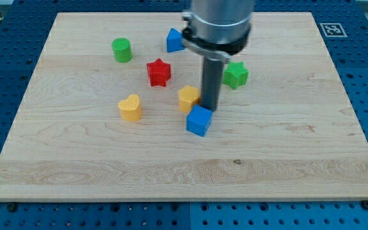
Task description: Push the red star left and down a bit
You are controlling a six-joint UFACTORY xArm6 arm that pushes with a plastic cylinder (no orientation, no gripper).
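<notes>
The arm's grey housing runs off the frame's top edge. It leaves the blue block at upper centre in view, whose shape is triangular. My tip hides part of the orange block.

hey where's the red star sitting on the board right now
The red star sits in the upper middle of the wooden board, left of my tip. The green cylinder lies to its upper left, the orange block to its lower right.
</notes>
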